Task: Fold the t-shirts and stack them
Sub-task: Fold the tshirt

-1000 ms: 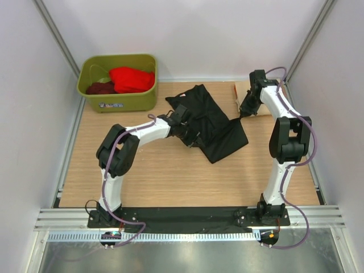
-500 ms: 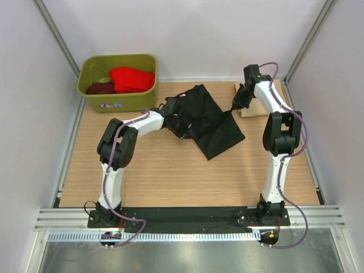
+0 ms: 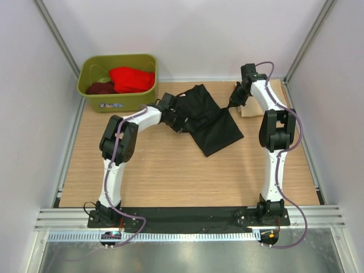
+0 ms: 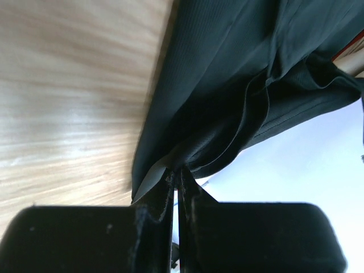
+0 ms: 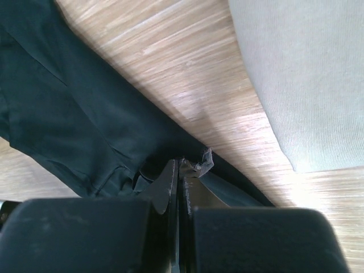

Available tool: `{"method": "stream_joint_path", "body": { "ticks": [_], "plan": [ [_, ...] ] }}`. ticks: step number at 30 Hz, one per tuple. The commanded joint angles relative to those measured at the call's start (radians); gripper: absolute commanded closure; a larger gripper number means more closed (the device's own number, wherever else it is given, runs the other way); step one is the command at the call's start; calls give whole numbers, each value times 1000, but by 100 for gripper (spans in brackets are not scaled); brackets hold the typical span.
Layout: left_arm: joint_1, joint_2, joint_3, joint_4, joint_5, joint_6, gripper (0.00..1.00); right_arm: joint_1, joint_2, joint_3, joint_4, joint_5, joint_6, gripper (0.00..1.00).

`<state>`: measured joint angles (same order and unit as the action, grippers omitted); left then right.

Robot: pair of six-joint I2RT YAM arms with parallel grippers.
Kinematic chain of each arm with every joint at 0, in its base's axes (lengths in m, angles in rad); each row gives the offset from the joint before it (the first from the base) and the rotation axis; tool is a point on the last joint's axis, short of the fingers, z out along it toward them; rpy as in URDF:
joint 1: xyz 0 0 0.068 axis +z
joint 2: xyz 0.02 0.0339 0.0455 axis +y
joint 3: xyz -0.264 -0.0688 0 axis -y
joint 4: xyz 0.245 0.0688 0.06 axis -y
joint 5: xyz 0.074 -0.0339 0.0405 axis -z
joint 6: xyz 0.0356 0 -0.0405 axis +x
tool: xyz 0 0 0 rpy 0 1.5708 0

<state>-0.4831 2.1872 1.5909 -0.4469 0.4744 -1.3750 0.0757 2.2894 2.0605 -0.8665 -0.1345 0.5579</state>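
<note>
A black t-shirt lies partly folded on the wooden table at the back middle. My left gripper is shut on its left edge, and the wrist view shows cloth pinched between the closed fingertips. My right gripper is shut on the shirt's right corner; black cloth is caught in its jaws. A folded beige t-shirt lies by the right arm, and it fills the upper right of the right wrist view. A red t-shirt and a maroon one sit in the tub.
The olive-green tub stands at the back left corner. Metal frame posts and white walls close in both sides and the back. Bare wooden table stretches in front of the shirt to the arm bases.
Both grippers have moved toward the back and left, dragging the black t-shirt with them. The right gripper now sits farther from the beige t-shirt's left edge.
</note>
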Motion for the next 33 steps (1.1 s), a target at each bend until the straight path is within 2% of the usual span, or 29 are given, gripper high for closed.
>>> {"method": "stream_joint_path", "body": {
  "ticks": [1, 15, 18, 19, 20, 21, 22, 23, 26, 27, 31, 33],
  "plan": [
    [17, 14, 49, -13, 44, 22, 100, 1, -11, 53, 34, -17, 23, 99],
    [61, 85, 139, -38, 53, 37, 100, 4, 81, 122, 87, -106, 62, 99],
    [70, 79, 155, -49, 40, 45, 94, 10, 88, 133, 130, -154, 77, 99],
    [77, 75, 165, -43, 38, 48, 87, 15, 90, 138, 155, -181, 89, 97],
    [77, 72, 172, -41, 35, 56, 82, 15, 91, 141, 171, -198, 96, 93],
    [80, 57, 179, -42, 27, 73, 71, 13, 91, 147, 184, -218, 102, 88],
    [81, 49, 184, -38, 23, 86, 68, 15, 93, 153, 191, -226, 106, 82],
    [83, 39, 202, -35, 9, 108, 66, 15, 90, 161, 189, -229, 103, 67],
    [84, -12, 231, -97, -54, 198, 57, 13, 68, 191, 126, -218, 68, 45],
    [81, -27, 228, -146, -71, 221, 56, 12, 41, 187, 109, -205, 33, 43],
    [60, -112, 138, -177, -128, 270, 54, 3, -31, 138, -14, -172, -56, 41],
    [32, -164, 69, -187, -167, 278, 53, 1, -88, 55, -37, -169, -117, 42]
  ]
}}
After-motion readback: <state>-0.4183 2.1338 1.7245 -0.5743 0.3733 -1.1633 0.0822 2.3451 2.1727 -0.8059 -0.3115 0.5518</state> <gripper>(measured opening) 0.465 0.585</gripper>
